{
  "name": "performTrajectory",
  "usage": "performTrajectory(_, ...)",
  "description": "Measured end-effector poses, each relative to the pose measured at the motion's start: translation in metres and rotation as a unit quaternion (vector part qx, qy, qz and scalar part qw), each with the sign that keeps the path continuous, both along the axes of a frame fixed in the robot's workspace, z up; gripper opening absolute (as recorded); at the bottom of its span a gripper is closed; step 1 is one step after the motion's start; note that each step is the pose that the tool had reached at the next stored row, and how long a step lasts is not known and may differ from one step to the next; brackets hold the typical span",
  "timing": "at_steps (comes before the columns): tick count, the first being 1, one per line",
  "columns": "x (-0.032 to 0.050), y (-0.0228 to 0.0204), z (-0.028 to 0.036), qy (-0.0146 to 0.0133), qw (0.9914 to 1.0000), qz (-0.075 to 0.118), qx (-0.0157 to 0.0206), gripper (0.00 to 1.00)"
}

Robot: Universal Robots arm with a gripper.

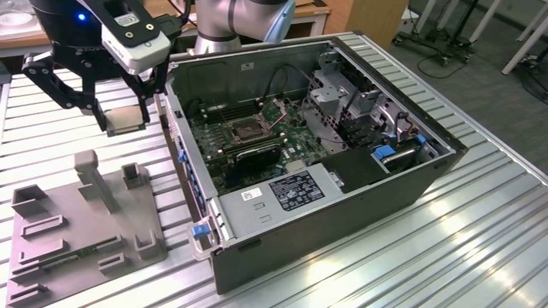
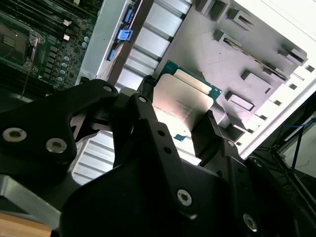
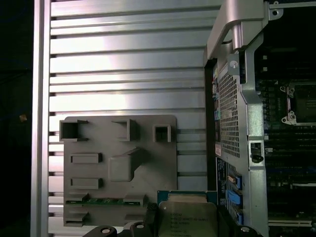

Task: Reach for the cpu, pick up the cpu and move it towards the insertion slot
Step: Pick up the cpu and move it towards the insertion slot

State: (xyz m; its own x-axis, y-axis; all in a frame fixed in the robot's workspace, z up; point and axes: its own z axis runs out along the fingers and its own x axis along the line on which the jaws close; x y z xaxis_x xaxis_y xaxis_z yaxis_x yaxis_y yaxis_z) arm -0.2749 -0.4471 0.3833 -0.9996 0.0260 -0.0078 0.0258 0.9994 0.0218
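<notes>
Pickup done: gripper (image 1: 127, 119) pinching the cpu (image 2: 181, 106), lifted clear of gray tray (image 1: 90, 226); transfer partway; cpu not yet over insertion slot (image 1: 242, 131) inside case (image 1: 342, 212).

Silvery cpu (image 2: 181, 104) (green-rimmed), gray tray (image 3: 160, 165), striped silver table (image 3: 123, 59).

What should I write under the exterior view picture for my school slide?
The gripper holds the cpu up in the air beside the open computer case.
</notes>
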Motion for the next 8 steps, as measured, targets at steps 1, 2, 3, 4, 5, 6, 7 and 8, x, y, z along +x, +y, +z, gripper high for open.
performTrajectory(1, 0.0009, 0.0000, 0.0000, 0.0000, 1.00000, 0.000, 0.0000, 0.55)
performTrajectory(2, 0.0017, 0.0000, 0.0000, 0.0000, 1.00000, 0.000, 0.0000, 0.55)
performTrajectory(3, 0.0027, 0.0000, 0.0000, 0.0000, 1.00000, 0.000, 0.0000, 0.55)
performTrajectory(4, 0.0040, 0.0000, 0.0000, 0.0000, 1.00000, 0.000, 0.0000, 0.55)
performTrajectory(5, 0.0055, 0.0000, 0.0000, 0.0000, 1.00000, -0.001, 0.0000, 0.55)
performTrajectory(6, 0.0071, 0.0000, 0.0000, 0.0000, 1.00000, -0.001, 0.0000, 0.55)
performTrajectory(7, 0.0089, 0.0000, -0.0001, 0.0000, 1.00000, -0.001, 0.0000, 0.55)
performTrajectory(8, 0.0104, 0.0000, -0.0001, 0.0000, 1.00000, -0.001, 0.0000, 0.55)
